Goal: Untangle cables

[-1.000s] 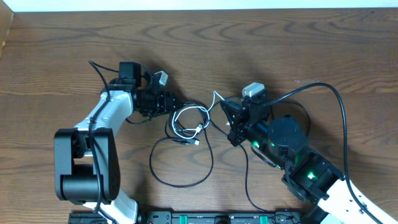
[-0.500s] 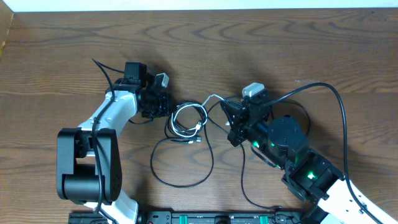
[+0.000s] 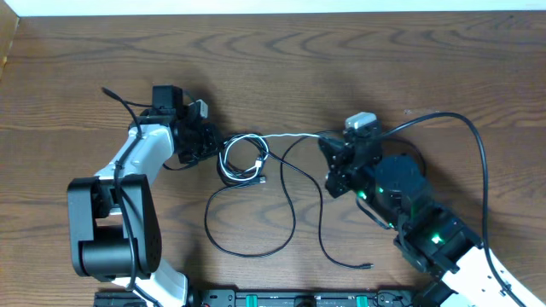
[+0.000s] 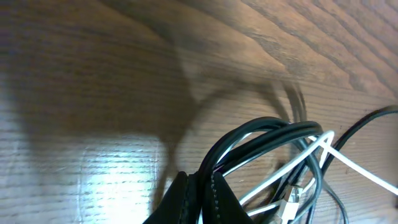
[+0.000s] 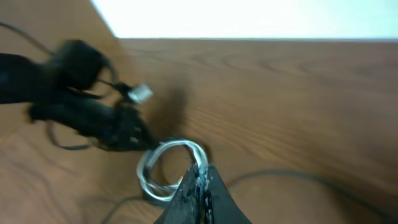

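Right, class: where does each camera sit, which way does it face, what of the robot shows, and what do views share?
Overhead: above the table, looking straight down; left arm and right arm show, left gripper and right gripper flanking the coil.
Left wrist: on the left arm, looking low along the wood; its own shut fingertips grip the black cable.
Right wrist: on the right arm, facing the left arm; its own fingertips pinch the white cable.
Shared: all three show the coil.

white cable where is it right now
In the overhead view the white cable runs mid-table from the black cable coil at the left gripper across to the right gripper, which pinches it.
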### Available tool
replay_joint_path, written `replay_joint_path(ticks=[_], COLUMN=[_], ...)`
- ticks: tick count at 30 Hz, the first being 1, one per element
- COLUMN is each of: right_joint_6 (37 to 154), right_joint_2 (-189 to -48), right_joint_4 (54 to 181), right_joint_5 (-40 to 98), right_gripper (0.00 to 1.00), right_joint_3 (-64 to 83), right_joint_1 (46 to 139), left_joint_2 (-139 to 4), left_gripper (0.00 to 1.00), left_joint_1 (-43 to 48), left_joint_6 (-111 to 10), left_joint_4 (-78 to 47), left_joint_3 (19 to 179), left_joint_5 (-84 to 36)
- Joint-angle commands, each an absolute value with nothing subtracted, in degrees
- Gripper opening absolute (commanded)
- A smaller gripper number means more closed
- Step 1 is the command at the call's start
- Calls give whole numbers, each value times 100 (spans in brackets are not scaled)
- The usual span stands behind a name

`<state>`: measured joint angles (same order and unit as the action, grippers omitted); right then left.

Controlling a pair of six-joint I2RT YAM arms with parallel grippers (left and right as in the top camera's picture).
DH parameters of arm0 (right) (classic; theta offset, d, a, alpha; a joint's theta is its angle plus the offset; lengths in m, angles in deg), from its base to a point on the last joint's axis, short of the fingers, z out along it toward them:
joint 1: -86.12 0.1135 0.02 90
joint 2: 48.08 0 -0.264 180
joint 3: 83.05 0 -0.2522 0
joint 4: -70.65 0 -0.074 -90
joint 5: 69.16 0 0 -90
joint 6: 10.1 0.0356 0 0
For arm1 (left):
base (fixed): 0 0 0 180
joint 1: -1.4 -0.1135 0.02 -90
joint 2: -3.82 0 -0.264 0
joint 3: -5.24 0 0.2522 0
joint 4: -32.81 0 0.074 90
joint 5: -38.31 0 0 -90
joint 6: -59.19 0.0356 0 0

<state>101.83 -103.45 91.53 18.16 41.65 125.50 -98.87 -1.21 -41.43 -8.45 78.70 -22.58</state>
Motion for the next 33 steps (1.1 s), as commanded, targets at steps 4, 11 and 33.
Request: replay_joint_path(ticks=[4,11,33], right_joint_6=[10723,10775,12391], right_joint_2=[-10284,-10468,-12658], right_joint_4=[10230,11190,8949], right_joint_5=[935,1047,4572], right_gripper=[1,1,49], right_joint_3=[4126,4126,4128], right_joint_1=[11997,11536,11547], left_joint_2=[-9927,-9927,-9927], left_gripper=[7,8,8], left_joint_1=[-180,-180,-173], left_joint_6=[-4114,-3546,-2715], left_joint_4=[-867,-821,-874], left_joint_3=[7835,7835,7835], left_joint_5=[-1703,-593,941])
